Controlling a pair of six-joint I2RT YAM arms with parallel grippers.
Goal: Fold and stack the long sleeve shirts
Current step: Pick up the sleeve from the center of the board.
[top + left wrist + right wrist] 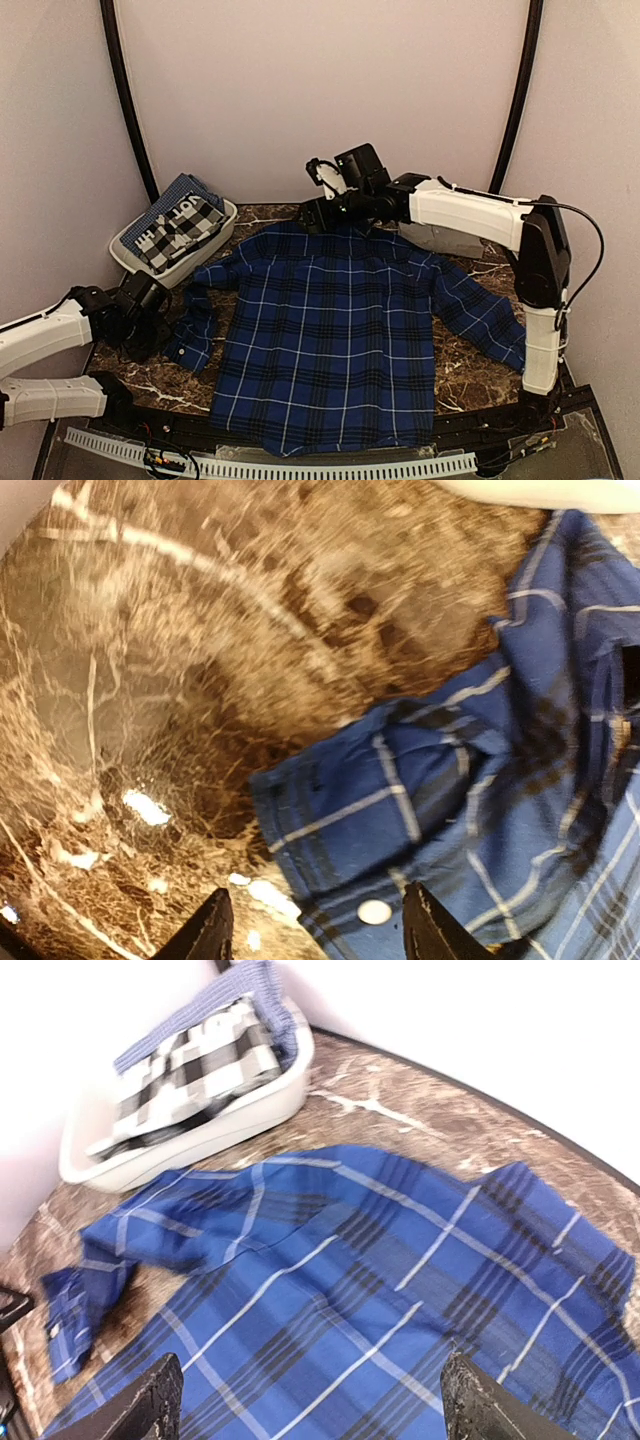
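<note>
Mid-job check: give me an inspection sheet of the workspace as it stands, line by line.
Surface: dark veined marble table; no spills seen.
Job's things: blue plaid shirt spread flat, collar at the far side, sleeves out to both sides; the cuff on the left side lies crumpled. No grey shirt clearly seen.
Clutter: white bin at far left, holding folded checked cloths.
Grippers: left gripper low over that cuff, jaws apart, nothing pinched; right gripper above the collar end, jaws wide, empty.
Cables: black cable looping off the right arm, away from the shirt.
Surroundings: plain walls, black curved poles; nothing else seen.
</note>
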